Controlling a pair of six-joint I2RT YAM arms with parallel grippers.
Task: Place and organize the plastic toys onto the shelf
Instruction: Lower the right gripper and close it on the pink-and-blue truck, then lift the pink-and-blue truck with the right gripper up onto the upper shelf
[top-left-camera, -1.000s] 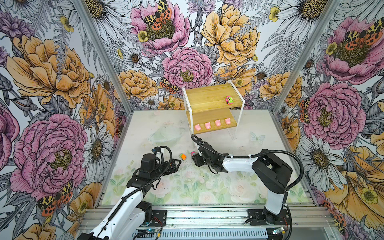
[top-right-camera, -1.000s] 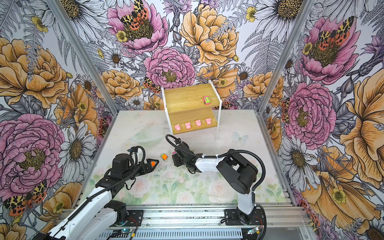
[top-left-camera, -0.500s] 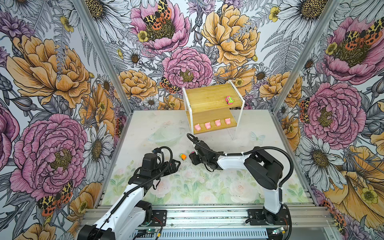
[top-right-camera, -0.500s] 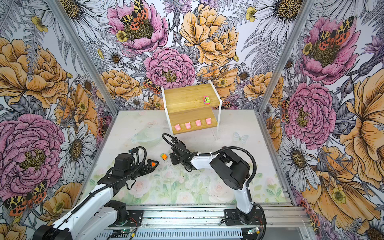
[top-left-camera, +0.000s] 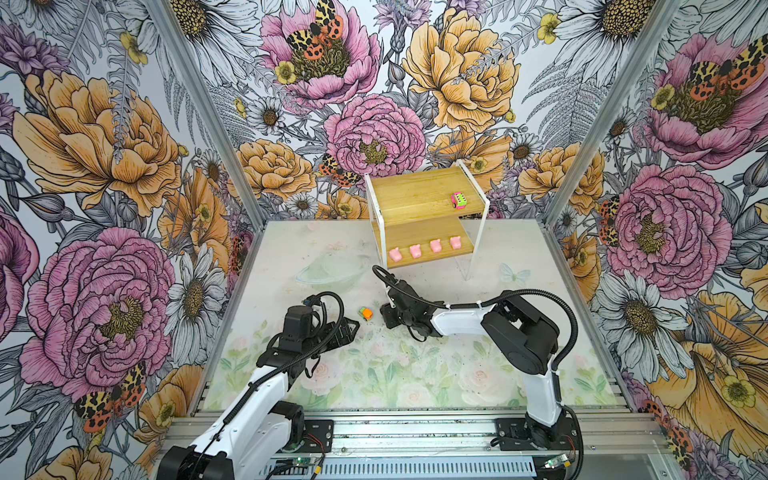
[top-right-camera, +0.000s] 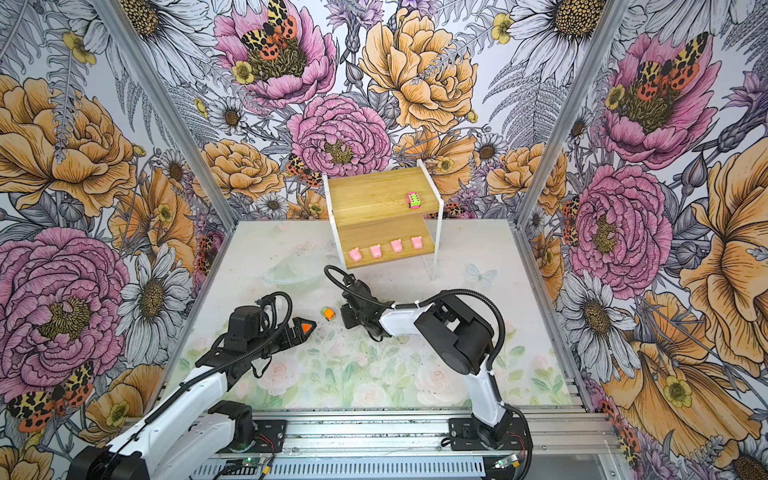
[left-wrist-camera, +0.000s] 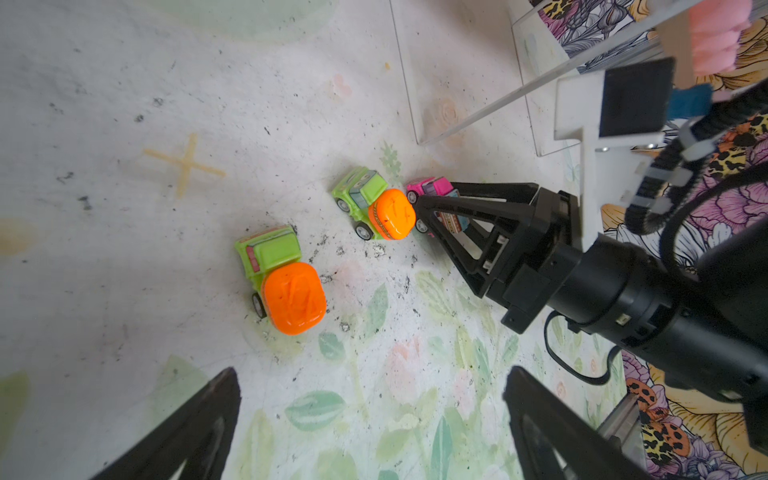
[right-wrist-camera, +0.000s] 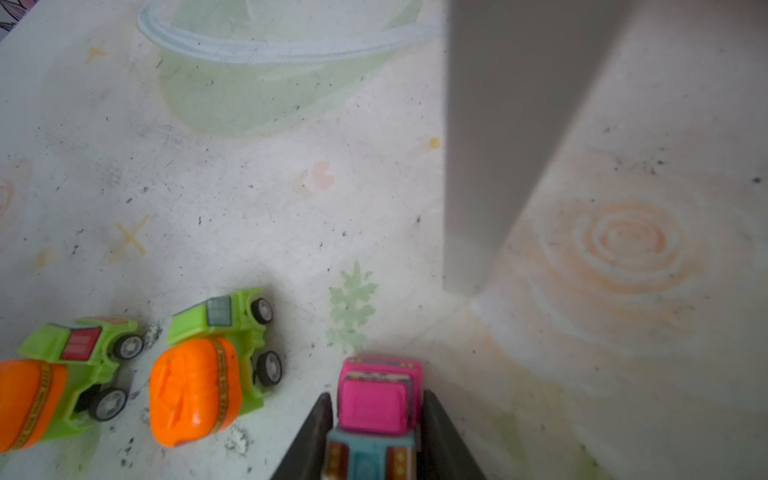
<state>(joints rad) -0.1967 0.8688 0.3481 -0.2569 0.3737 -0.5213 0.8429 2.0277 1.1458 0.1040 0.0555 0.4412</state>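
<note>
Pink plastic car (right-wrist-camera: 376, 399) — light, rigid, likely slippery — is between the right jaws, which are closing on its flat sides; not yet gripped. Left jaws stand spread.

In both top views the pink car (right-wrist-camera: 376, 409) is hidden under the right gripper (top-left-camera: 385, 314), at 3 o'clock of the orange-and-green car (top-left-camera: 365, 313) in plain sight. The second orange-and-green car (top-right-camera: 306, 327), at 8 o'clock of it, sits under the left gripper (top-left-camera: 352, 326) — only an orange speck shows in a top view. In the right wrist view the pink car is blurred and cut by the picture's edge — the second one is cut too; the shelf leg (right-wrist-camera: 490, 145) is a grey blur
</note>
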